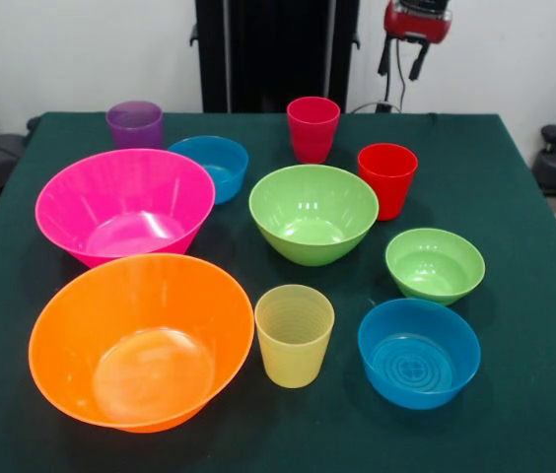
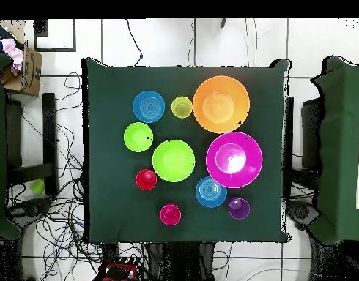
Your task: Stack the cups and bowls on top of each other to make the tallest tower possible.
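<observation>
Overhead, arm drawn back off the table (image 1: 515, 197), jaws (image 1: 404, 61) hanging apart, holding nothing, cups unstacked

Front view, on my table (image 1: 515, 197): largest bowl (image 1: 140, 340) near left, second large bowl (image 1: 125, 205) right behind it. Near cup (image 1: 294, 335) stands just right of the largest bowl, near small bowl (image 1: 419, 352) further right. Medium bowl (image 1: 313, 213) holds the centre, the side cup (image 1: 387, 179) just beside it on its right.

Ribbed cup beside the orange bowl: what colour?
Translucent yellow. The ribbed cup shows best in the front view, just beside the orange bowl.
</observation>
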Controlling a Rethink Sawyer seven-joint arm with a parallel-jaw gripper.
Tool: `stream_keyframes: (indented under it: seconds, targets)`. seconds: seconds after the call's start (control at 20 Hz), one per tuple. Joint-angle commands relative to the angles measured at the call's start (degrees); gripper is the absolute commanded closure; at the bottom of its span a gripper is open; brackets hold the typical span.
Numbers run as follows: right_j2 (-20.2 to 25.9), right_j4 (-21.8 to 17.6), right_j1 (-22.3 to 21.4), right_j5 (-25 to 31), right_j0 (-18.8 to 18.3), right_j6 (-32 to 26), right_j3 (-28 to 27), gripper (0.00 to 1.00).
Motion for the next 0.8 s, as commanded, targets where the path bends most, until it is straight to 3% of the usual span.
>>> stream_keyframes:
  seconds: [0.05,0.25,0.4,0.6,0.8]
  targets:
    - [5.1,4.1,-0.7,4.1,-2.3,10.6,-5.3,0.0]
    - [4.5,4.4,-6.2,12.0,-3.4,7.4,-5.6,0.0]
    - [4.5,3.7,-7.7,15.4,-4.1,5.8,-6.5,0.0]
    - [5.0,3.2,-6.1,13.8,-3.8,7.2,-7.0,0.0]
    - [5.3,1.2,-1.1,8.5,-4.4,8.0,-9.1,0.0]
